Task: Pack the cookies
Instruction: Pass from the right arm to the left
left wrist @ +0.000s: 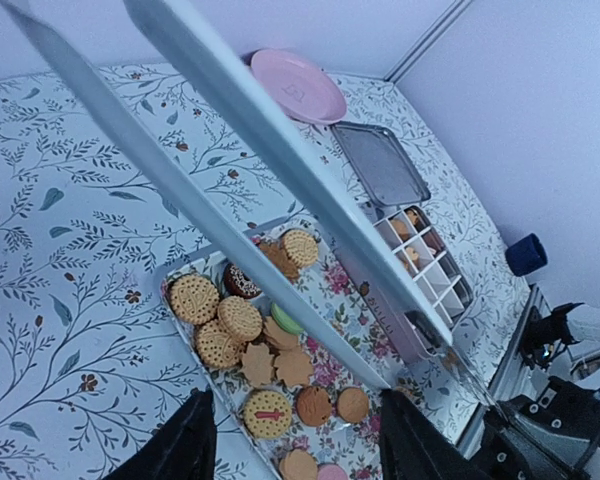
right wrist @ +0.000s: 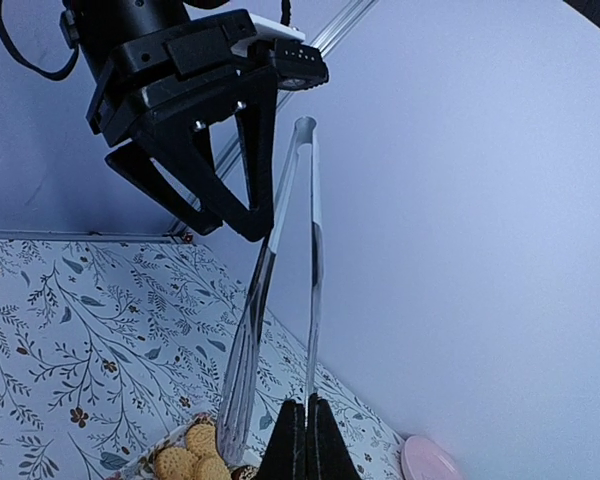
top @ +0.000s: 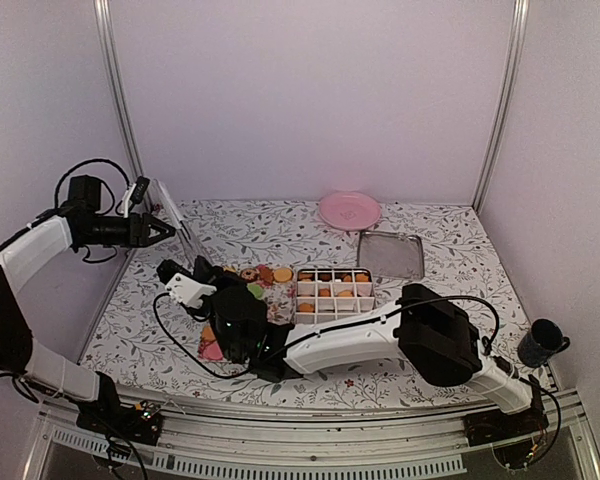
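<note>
Cookies (left wrist: 240,320) lie flat; right tool (right wrist: 306,415) pinches upright clear lid (right wrist: 310,230); left tool (left wrist: 295,400) spread.

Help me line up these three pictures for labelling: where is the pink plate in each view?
Top external: pink plate at the table's far edge, right of centre.
Left wrist: upper middle, just right of the clear lid.
Right wrist: bottom right corner, cut off.
Shared landmark: the loose pile of cookies.
</note>
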### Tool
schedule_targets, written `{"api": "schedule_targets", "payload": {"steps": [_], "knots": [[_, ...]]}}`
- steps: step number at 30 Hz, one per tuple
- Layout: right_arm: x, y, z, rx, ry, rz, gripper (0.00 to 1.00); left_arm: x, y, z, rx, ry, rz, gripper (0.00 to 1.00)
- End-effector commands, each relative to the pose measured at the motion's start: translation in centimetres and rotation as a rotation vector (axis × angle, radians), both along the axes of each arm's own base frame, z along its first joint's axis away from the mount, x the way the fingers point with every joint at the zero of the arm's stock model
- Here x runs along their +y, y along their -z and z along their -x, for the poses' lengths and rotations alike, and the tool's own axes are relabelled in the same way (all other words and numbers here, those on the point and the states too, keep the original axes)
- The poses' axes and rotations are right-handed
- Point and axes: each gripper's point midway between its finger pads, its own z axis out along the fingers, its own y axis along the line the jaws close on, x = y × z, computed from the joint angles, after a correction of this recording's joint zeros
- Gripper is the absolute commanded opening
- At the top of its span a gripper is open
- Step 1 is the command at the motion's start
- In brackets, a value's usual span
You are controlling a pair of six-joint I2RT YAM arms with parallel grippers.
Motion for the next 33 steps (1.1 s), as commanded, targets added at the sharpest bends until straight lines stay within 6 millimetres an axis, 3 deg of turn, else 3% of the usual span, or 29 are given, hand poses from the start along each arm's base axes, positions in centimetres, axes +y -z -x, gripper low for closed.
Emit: {"api": "schedule_targets", "payload": {"steps": [1,10,22,33], "knots": [[1.2,-2.1,1.9,-0.053,-0.049,-0.06,0.0,-0.9,-2.8,-0.2,-0.022,0.049,0.131,0.59],[1.1,-2.0,1.8,-0.051,-0.04,-0.066,0.0,-1.9,-4.8,2.1,-0.031,0.126,0.27,0.64],[0.5,-3.5,1.8,-0.046,-0.03,-0.111,0.0,-1.3,-3.2,2.3,-0.041,0.092,0.232,0.54],[-0.2,-5.3,2.0,-0.028,-0.049,-0.164,0.0,-2.2,-3.6,4.6,-0.091,0.182,0.249,0.56]]}}
